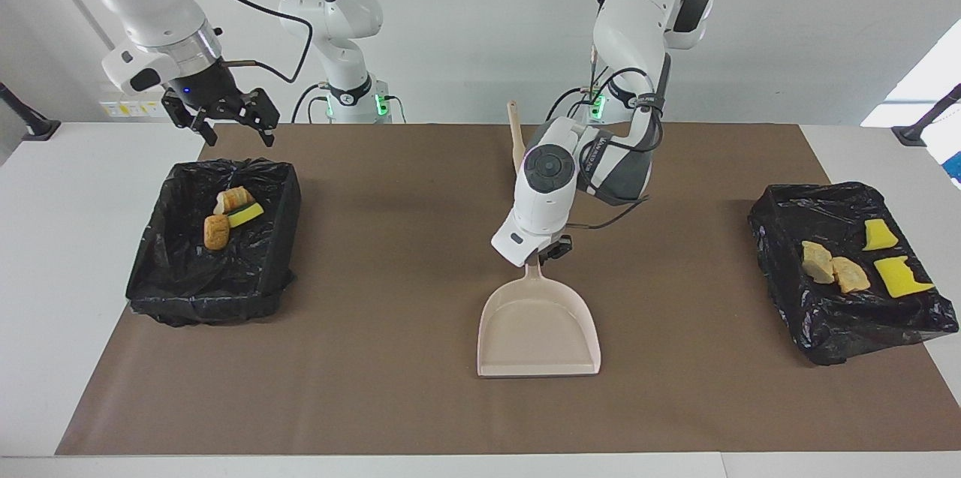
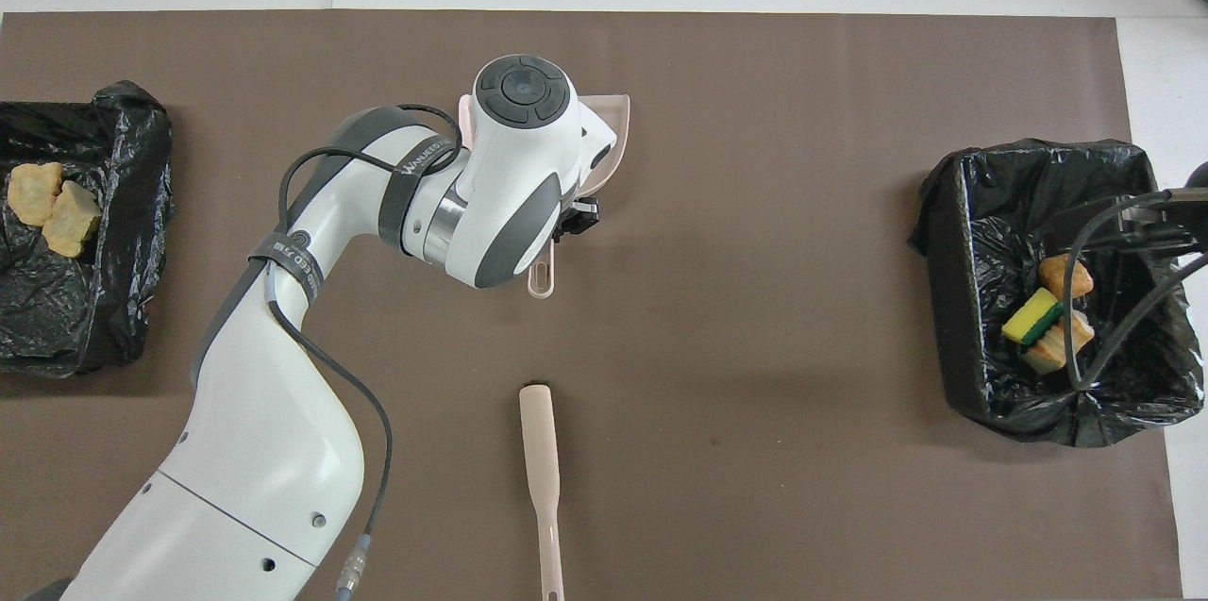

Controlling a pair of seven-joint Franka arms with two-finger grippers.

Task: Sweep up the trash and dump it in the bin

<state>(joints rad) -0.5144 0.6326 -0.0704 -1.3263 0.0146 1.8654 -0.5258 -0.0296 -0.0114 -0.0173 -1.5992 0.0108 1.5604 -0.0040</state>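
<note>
Beige dustpan (image 1: pixel 539 328) lies empty, handle in the left gripper (image 1: pixel 542 257); all trash (image 1: pixel 833 270) already binned; right gripper (image 1: pixel 222 120) gapes.

Premises: a robotics laboratory. Two white robot arms (image 1: pixel 338 20) stand bolted at the 12 o'clock edge of a white table (image 1: pixel 67 253) (cables exposed, green status lights lit). A brown mat (image 1: pixel 420 403) covers the work surface; bare white walls surround it.
</note>
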